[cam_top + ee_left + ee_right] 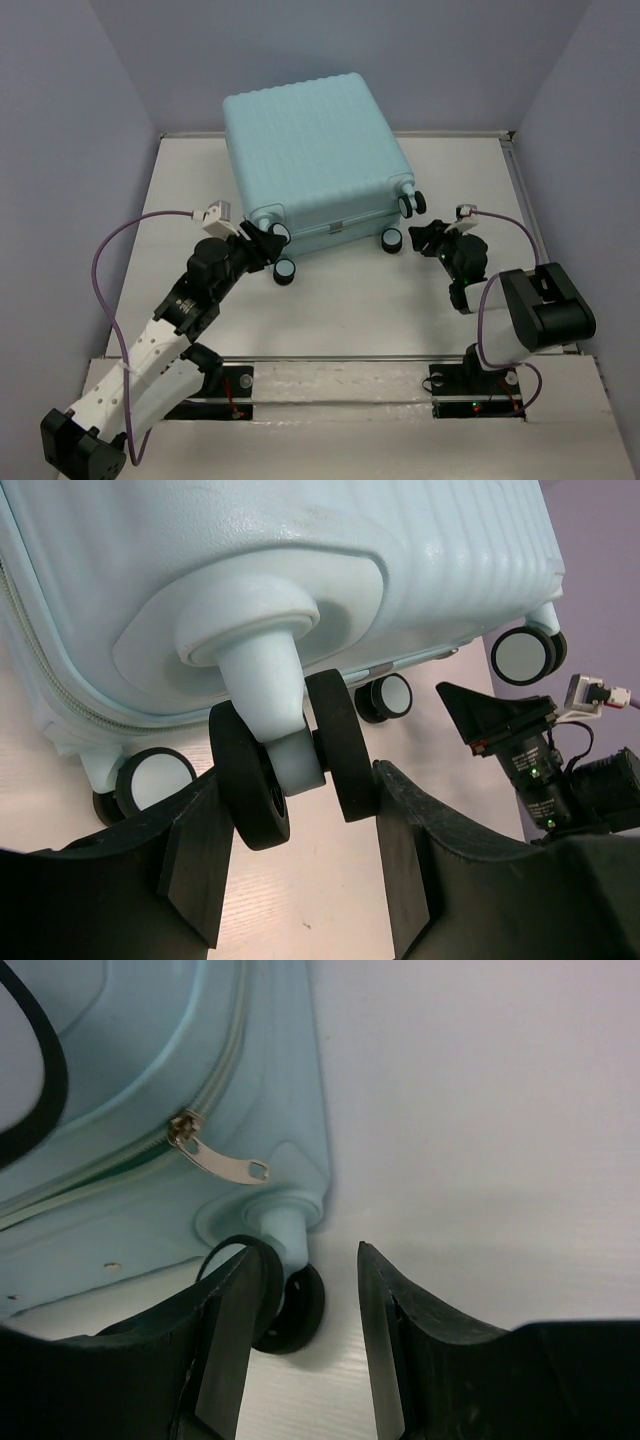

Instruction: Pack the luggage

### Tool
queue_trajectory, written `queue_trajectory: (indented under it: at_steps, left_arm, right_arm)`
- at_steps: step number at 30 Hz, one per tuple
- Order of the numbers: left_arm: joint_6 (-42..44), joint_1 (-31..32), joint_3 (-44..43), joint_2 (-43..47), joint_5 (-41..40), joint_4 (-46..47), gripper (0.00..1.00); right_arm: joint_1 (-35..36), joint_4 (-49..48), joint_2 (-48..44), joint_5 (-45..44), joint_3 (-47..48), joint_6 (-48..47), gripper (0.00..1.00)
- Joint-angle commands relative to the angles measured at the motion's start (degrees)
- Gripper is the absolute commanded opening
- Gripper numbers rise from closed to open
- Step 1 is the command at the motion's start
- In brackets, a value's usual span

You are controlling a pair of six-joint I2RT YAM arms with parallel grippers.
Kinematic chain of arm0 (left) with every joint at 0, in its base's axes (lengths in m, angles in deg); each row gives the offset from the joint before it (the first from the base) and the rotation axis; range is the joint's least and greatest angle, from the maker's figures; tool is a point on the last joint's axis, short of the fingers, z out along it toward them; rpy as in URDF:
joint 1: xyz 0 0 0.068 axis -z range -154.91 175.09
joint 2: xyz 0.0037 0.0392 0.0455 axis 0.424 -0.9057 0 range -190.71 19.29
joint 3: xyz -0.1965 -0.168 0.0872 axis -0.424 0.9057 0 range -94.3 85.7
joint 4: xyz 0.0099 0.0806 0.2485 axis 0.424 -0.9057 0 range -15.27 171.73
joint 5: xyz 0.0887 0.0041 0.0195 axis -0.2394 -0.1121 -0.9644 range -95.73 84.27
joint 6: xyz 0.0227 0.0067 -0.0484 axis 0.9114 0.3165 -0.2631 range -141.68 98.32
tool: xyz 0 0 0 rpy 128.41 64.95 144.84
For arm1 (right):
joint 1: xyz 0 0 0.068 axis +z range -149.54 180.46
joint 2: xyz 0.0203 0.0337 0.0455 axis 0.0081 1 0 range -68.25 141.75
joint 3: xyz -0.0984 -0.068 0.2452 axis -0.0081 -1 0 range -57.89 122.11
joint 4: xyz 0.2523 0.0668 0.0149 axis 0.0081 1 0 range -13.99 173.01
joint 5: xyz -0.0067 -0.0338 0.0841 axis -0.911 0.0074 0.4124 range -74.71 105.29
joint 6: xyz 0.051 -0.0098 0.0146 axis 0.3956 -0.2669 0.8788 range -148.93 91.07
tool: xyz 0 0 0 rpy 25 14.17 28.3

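Observation:
The luggage (310, 160) is a large pale mint-blue ribbed hard-shell case. It lies closed at the back middle of the table, with its black-and-white wheels facing my arms. My left gripper (262, 242) is closed on a wheel at its near left corner. In the left wrist view the jaws (300, 780) stand on either side of a black twin wheel (340, 745) on its mint stem. My right gripper (420, 238) is open and empty at the near right corner. In the right wrist view (308, 1255) a wheel (295, 1310) sits just beside the left finger (235, 1340). A metal zip pull (215, 1160) hangs on the closed zip.
The white table (350, 310) is boxed in by blue-grey walls on the left, back and right. Other wheels show near the front edge of the case (287, 270) (392, 240) (412, 200). Purple cables loop from both wrists.

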State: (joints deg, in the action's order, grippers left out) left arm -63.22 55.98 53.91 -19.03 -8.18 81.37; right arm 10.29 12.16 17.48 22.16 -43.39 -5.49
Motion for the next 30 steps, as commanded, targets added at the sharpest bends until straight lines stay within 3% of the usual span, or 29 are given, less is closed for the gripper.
queue_trajectory:
  at_steps: [1, 6, 18, 22, 27, 28, 30]
  left_arm:
    - [4.1, 1.1, -4.33, 4.31, 5.54, 10.64, 0.06]
    - [4.01, 1.1, -3.89, 4.4, 5.8, 10.47, 0.06]
    - [3.4, 1.1, -3.72, 4.05, 5.62, 10.12, 0.06]
    - [3.22, 1.1, -3.72, 4.05, 5.54, 10.03, 0.06]
    - [3.22, 1.1, -3.98, 4.14, 5.1, 9.76, 0.06]
    - [3.13, 1.1, -3.89, 4.05, 5.01, 9.76, 0.06]
    - [3.13, 1.1, -3.72, 3.87, 5.09, 9.85, 0.06]
  right_arm:
    - [-1.91, -9.88, 3.3, 15.26, 3.6, -1.38, 0.51]
    - [-3.14, -13.93, 5.93, 16.77, 5.18, -1.91, 0.52]
    - [-3.67, -11.82, 9.98, 20.28, 12.04, -3.75, 0.49]
    - [-4.2, -11.82, 11.65, 21.77, 14.32, -3.32, 0.38]
    - [-4.2, -13.92, 12.18, 20.99, 14.68, -2.7, 0.16]
    - [-4.2, -14.62, 12.18, 20.38, 14.33, -2.53, 0.08]
    - [-4.2, -14.9, 11.83, 20.02, 14.06, -2.43, 0.07]
